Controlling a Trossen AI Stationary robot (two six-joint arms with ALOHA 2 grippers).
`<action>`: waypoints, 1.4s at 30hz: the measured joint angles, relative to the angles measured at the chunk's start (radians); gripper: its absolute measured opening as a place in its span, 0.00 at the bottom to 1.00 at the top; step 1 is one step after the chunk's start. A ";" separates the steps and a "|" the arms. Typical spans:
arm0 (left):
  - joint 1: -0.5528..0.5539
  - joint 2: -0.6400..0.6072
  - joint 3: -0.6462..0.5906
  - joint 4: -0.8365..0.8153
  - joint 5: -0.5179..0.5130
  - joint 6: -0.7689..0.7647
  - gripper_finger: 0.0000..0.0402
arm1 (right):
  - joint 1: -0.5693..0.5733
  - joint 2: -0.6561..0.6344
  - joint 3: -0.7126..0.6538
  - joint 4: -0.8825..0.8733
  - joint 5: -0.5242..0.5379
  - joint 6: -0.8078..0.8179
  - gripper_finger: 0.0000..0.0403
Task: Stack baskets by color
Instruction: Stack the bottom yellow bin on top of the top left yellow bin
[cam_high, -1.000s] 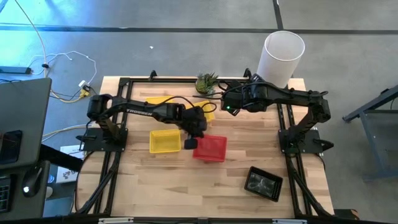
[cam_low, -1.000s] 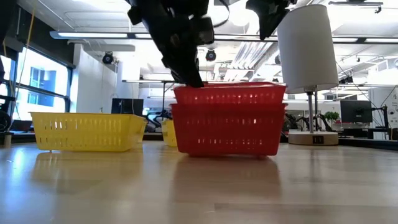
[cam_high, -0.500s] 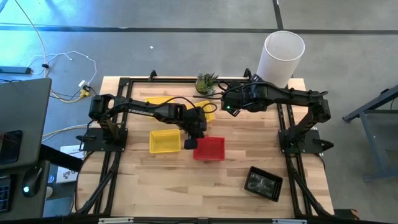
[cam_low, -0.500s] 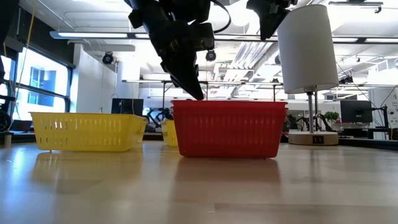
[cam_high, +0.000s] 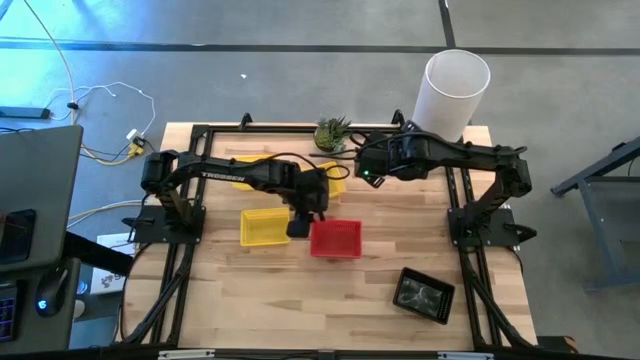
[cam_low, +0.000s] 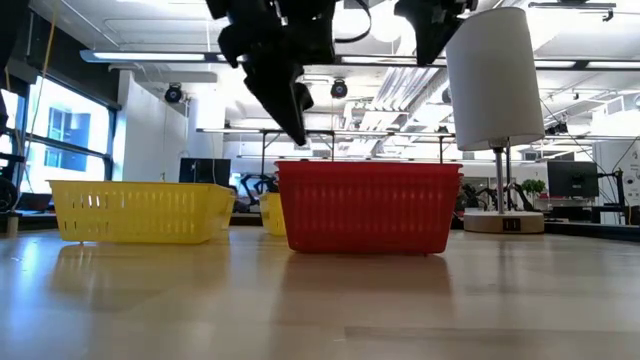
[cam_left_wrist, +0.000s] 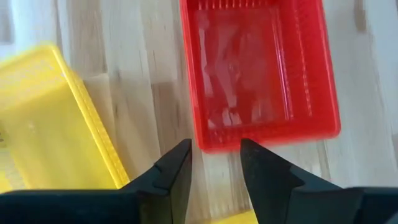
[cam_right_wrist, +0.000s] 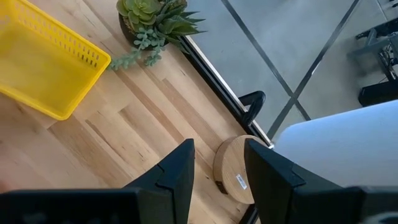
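The table (cam_high: 400, 255) is pale wood planking with a black frame along its sides, standing on a grey floor with cables at 10 o'clock. The low view looks across into a room with ceiling strip lights, windows and monitors.

The left gripper (cam_high: 297, 229) hangs well above the table at the centre, fingers (cam_left_wrist: 175, 171) spread apart and holding nothing; in its wrist view they straddle the near rim of the red baskets (cam_left_wrist: 258, 71) without touching it. "TROSSEN" can be read in white on the left arm. The red baskets (cam_high: 335, 239) sit just at 3 o'clock of that gripper, nested so they read as one stack in the low view (cam_low: 367, 205). A yellow basket (cam_high: 264, 227) lies just at 9 o'clock of the gripper, another yellow basket (cam_high: 262, 162) behind under the arm. A black basket (cam_high: 423, 295) rests at 5 o'clock.

The right gripper (cam_high: 364, 160) waits at 12 o'clock near the plant (cam_high: 332, 133), fingers (cam_right_wrist: 176, 171) parted and empty, beside the white cylinder (cam_high: 452, 92).
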 joint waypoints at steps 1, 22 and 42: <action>0.002 -0.006 -0.002 -0.037 0.000 -0.001 0.30 | 0.000 0.000 -0.005 0.005 -0.002 0.000 0.31; -0.006 -0.232 -0.262 -0.180 -0.131 -0.163 0.29 | 0.000 0.002 -0.106 0.033 -0.096 0.029 0.31; -0.003 -0.401 -0.526 -0.115 -0.199 -0.226 0.29 | 0.000 0.005 -0.105 0.087 -0.104 0.090 0.31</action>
